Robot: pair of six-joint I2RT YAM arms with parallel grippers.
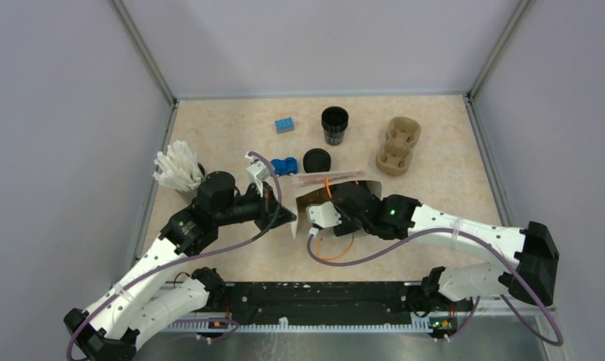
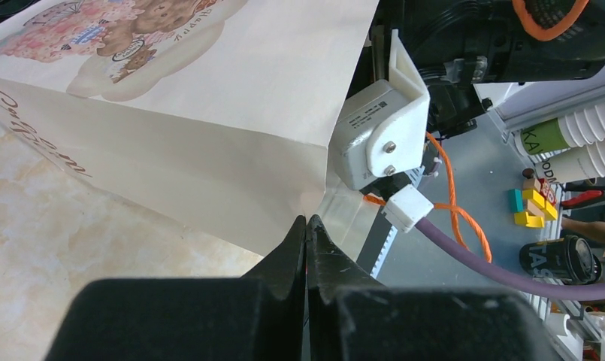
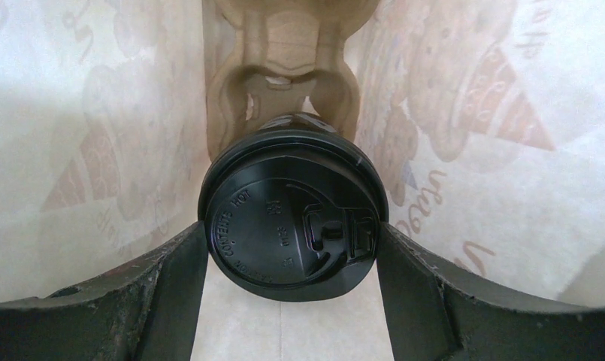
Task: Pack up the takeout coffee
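The bag (image 2: 209, 120) stood upright mid-counter (image 1: 449, 128), between the two arms. Inside it a lidded cup (image 3: 291, 214) sat between the right pincer (image 3: 293, 252) fingers, a pulp carrier (image 3: 284, 53) behind it. The left pincer (image 2: 307, 226) met the bag's edge from the left. Behind the bag lay a loose lid (image 1: 317, 160), with a toy car (image 1: 284, 165) to its left. Farther back stood an open cup (image 1: 334, 125), with a block (image 1: 285, 125) on its left and another carrier (image 1: 399, 144) on its right. A utensil cup (image 1: 180, 171) stood far left.

I'm gripping the lidded black takeout coffee (image 3: 284, 203) in my right hand (image 3: 291, 229), upright inside the paper bag (image 3: 509, 150), lid facing the bag's mouth; an open ridged black cup (image 1: 334, 124) is standing beyond the bag.
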